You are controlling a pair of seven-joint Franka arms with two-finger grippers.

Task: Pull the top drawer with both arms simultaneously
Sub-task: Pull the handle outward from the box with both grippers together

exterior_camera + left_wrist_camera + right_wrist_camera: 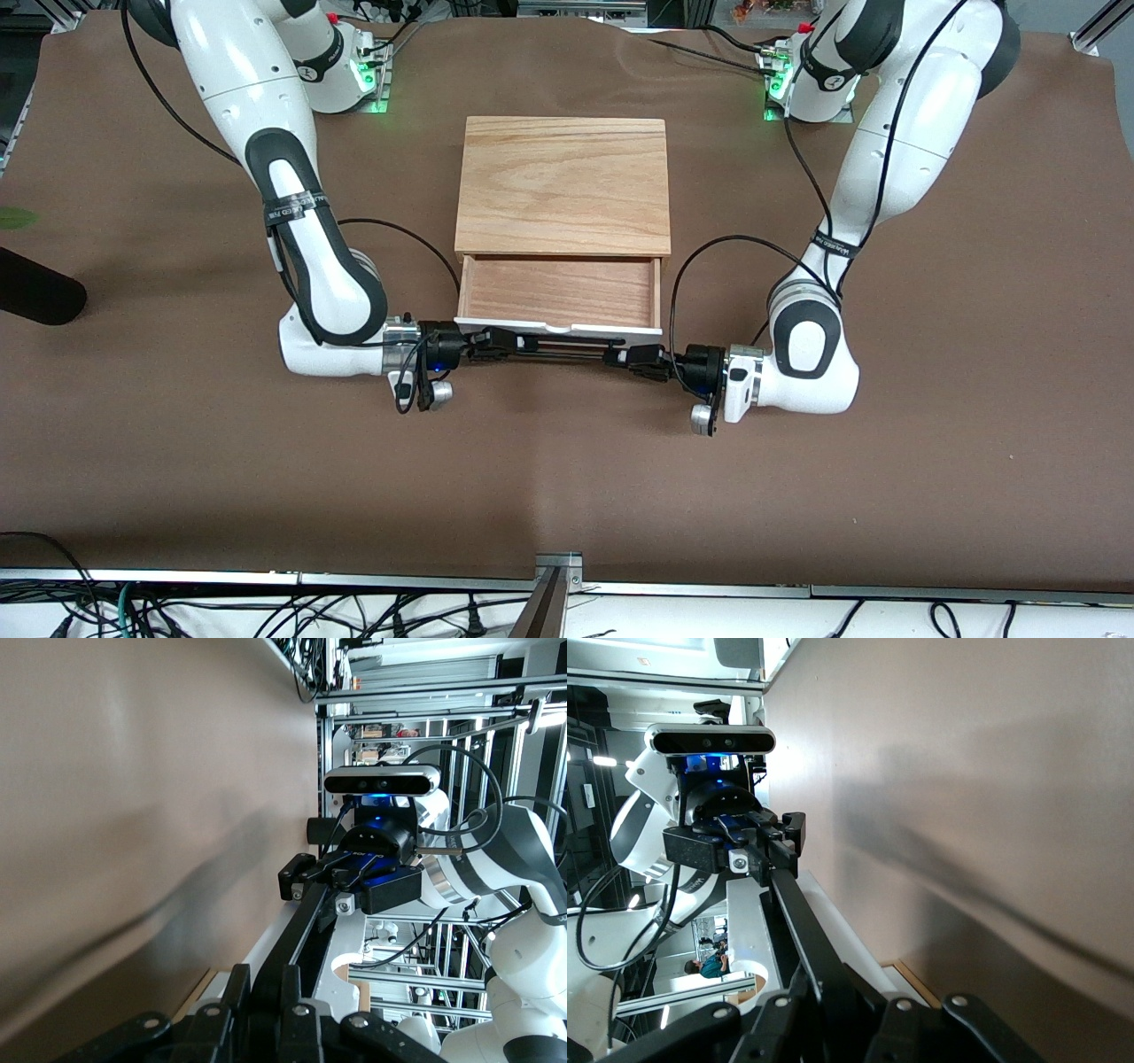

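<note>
Two white arms reach down onto a brown bench from bases at its robot-side edge. The right arm comes from the base toward one end of that edge, the left arm from the base toward the opposite end, and both forearms slope down toward the camera-side edge, the grippers pointing at each other.

Midway between the bases stands an oak cabinet with a flat top. Its drawer stands part-way out toward the camera-side edge of the bench, showing an oak floor and sides and a white front panel. A thin black bar handle runs along that panel, just in front of it.

Right gripper is clamped on the handle at the end toward the right arm's end of the bench; in the right wrist view its fingers close around the bar, with the other gripper seen along it. Left gripper is clamped on the handle at the opposite end; the left wrist view shows its fingers around the same bar.

A dark object lies at the bench edge on the right arm's end.
</note>
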